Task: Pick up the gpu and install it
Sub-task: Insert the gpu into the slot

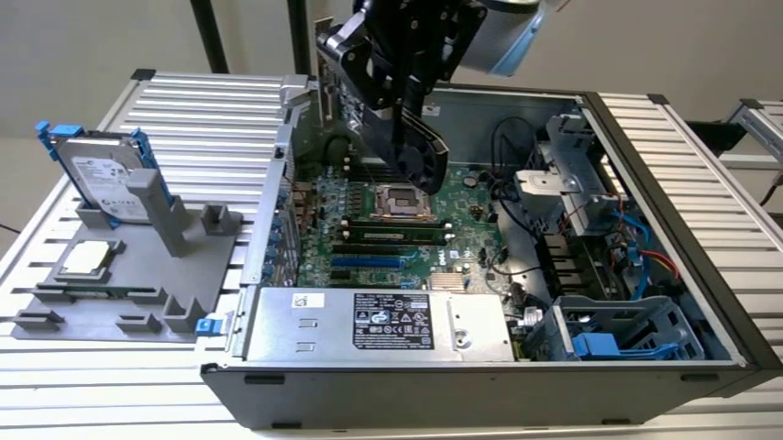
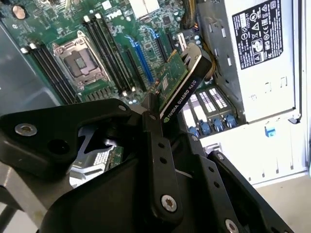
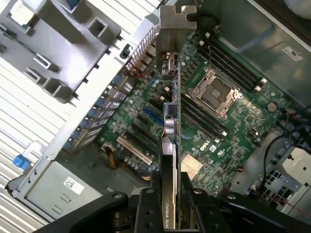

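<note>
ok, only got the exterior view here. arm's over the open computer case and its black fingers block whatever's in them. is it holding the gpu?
Observer: Yes. In the first wrist view the gripper is shut on the gpu, a flat card with a green board and black shroud, seen edge-on.
Operator: which way is the bracket end?
Observer: The silver metal bracket is at the end far from the gripper, near the case's perforated rear wall.
Operator: seated yet?
Observer: Not yet, it seems. In the second wrist view the blue expansion slot on the green motherboard lies bare beside the card, which hangs over the board.
</note>
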`<action>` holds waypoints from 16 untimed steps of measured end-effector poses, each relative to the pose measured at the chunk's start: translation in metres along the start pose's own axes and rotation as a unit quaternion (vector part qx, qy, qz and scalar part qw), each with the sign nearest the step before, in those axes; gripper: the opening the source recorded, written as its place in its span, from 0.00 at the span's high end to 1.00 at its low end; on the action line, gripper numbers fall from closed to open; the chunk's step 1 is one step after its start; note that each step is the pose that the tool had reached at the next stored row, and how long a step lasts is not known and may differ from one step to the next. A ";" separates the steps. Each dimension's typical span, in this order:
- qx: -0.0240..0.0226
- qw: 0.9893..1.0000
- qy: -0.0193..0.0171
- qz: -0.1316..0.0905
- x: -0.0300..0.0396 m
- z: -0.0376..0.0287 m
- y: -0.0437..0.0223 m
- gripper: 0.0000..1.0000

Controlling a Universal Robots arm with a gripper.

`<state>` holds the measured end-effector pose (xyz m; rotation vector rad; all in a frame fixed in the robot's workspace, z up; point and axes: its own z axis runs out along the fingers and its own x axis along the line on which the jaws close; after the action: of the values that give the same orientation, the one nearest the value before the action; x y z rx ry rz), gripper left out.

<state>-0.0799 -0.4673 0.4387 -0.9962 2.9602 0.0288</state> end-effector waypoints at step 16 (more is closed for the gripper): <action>-0.003 0.993 0.001 -0.116 0.0000 -0.0001 0.0000 1.00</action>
<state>-0.0799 -0.4673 0.4388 -1.3336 2.8268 0.0318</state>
